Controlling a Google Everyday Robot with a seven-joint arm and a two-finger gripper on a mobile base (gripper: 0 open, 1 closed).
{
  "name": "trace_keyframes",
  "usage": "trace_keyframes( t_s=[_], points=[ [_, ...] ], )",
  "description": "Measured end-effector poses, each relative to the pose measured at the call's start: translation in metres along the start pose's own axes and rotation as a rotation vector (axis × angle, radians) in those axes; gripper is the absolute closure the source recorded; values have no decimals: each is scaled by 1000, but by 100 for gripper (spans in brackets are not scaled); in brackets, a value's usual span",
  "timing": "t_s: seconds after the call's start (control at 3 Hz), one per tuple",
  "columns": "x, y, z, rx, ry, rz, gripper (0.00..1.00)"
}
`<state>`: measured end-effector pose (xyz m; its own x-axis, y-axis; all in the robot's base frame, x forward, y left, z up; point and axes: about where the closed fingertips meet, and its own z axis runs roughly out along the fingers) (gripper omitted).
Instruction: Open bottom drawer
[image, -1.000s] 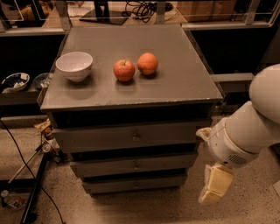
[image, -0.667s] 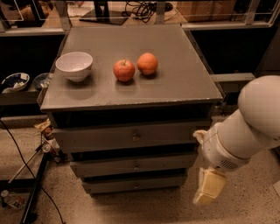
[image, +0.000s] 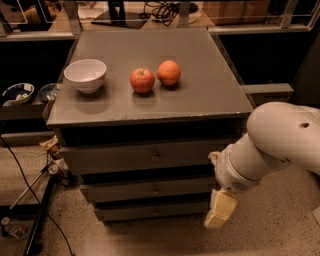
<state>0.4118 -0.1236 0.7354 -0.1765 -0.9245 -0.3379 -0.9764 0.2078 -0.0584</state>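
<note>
A: Where is the bottom drawer (image: 150, 211) found?

B: It is seen lowest in the stack of three on the front of the grey cabinet (image: 210, 100), just above the speckled floor (image: 150, 242). Its front is the narrowest and thinnest of the three, and a tiny metal knob (image: 154, 211) is set at its middle. It is overhung by the middle drawer (image: 130, 190), which in turn is overhung by the top drawer (image: 115, 159). All three fronts are seen pushed in.

A: And the gripper (image: 220, 210)?

B: It is hung pointing down from the white arm (image: 272, 145), which is brought in from the right. It is placed at the height of the bottom drawer, just beside that drawer's right end and well to the right of the knob. Whether the drawer front is touched cannot be told.

A: Is the claw spread or closed?

B: It is spread, though only one pale, cream-coloured block is made out, and nothing is seen held in it.

A: What is kept on top of the cabinet?

B: A white bowl (image: 85, 75) is set to the left. A red apple (image: 142, 80) and an orange (image: 169, 73) are placed just beside each other near the middle. Dark cables (image: 22, 172) are trailed over the floor at the left.
</note>
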Motion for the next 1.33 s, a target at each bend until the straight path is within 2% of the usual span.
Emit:
trace_keyframes(
  t_s=[0.67,1.0,1.33],
  points=[
    [4,5,10,-13,-22,13,0],
    [17,6,69,-35,10,48,0],
    [17,5,70,-35,10,50,0]
  ],
)
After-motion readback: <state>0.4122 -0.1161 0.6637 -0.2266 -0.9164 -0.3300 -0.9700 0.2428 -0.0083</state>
